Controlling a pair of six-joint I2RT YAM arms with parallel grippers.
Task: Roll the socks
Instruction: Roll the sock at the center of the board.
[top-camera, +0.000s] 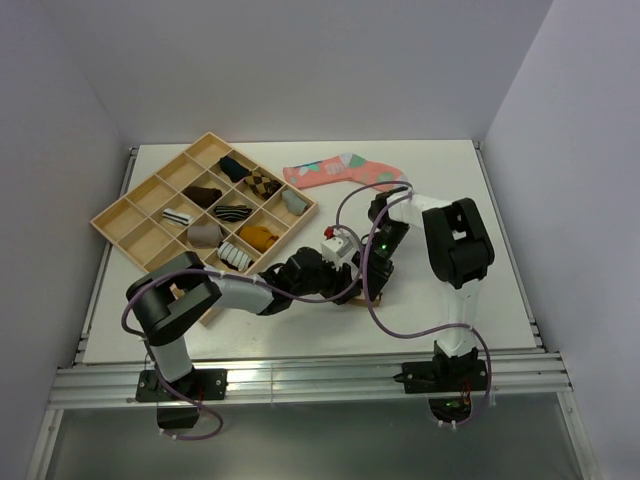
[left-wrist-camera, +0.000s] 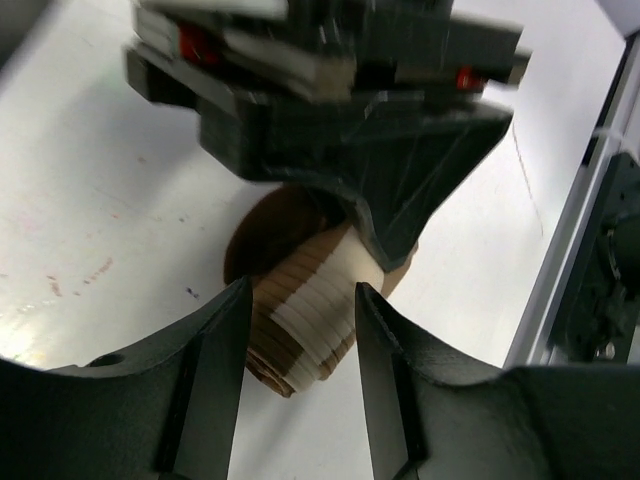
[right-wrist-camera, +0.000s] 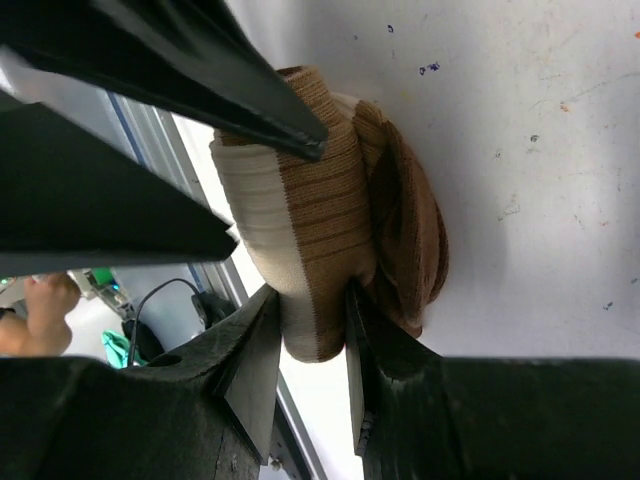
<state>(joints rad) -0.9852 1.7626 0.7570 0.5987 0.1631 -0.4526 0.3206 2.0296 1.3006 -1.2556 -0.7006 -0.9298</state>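
Brown sock (left-wrist-camera: 290, 235), wound into a fat roll, sits mid-desk (right-wrist-camera: 520, 120), toward the front, btwn both arms. Left fingers (left-wrist-camera: 215, 380) open around it; right fingers (right-wrist-camera: 250, 370) pinch the cream cuff. Best approach: stretch cuff over roll w/o slackening it.

Robotics lab cell, white table (top-camera: 455, 200), plain white walls (top-camera: 300, 60), aluminium rail frame (top-camera: 310, 382) at near edge.
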